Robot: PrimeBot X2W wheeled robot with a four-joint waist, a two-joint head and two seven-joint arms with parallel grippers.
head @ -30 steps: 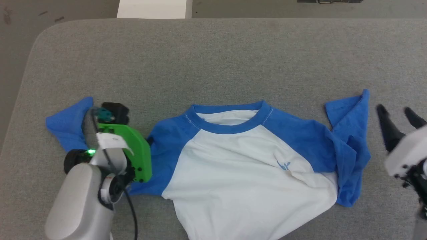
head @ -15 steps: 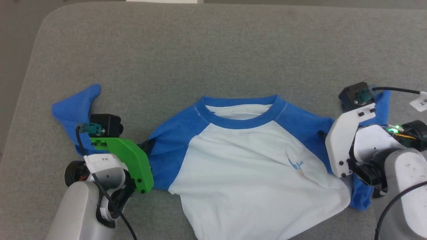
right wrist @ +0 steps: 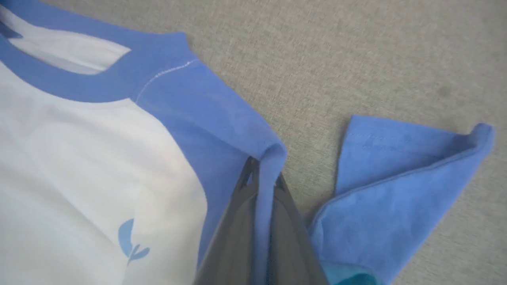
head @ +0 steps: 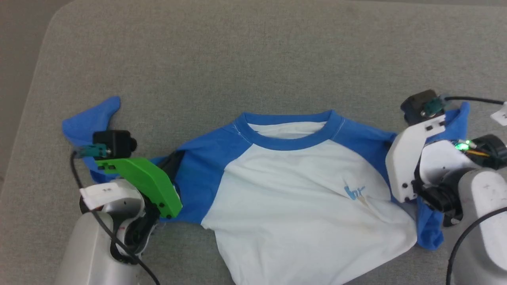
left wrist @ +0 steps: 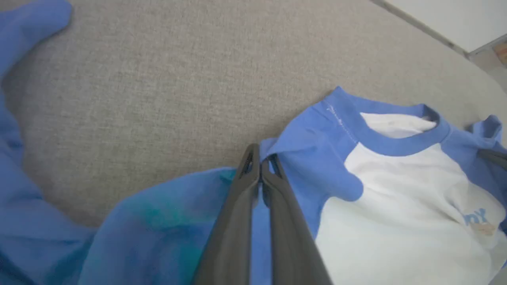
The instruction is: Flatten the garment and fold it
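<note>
The garment [head: 301, 198] lies face up on the grey padded surface, white body, blue neckband [head: 287, 140], small light-blue chest print [head: 354, 193]. Its left sleeve [head: 87, 122] trails out crumpled, and the right sleeve [head: 461, 114] is folded back on itself. My left gripper [left wrist: 260, 170] is shut on a fold of blue sleeve cloth beside the left shoulder; in the head view its green mount [head: 142, 178] sits there. My right gripper [right wrist: 263, 168] is shut on a raised ridge of blue cloth at the right shoulder, under its white mount [head: 406, 158].
The grey padded surface [head: 253, 59] stretches far beyond the shirt's collar. Its rounded left corner meets the bare floor [head: 16, 59]. Black cables [head: 471, 101] run from both wrists over my arms.
The camera has tipped, shifting the whole picture. My right gripper, open and off the shirt at the right a second ago, now grips the right shoulder. My left gripper has turned toward the left shoulder.
</note>
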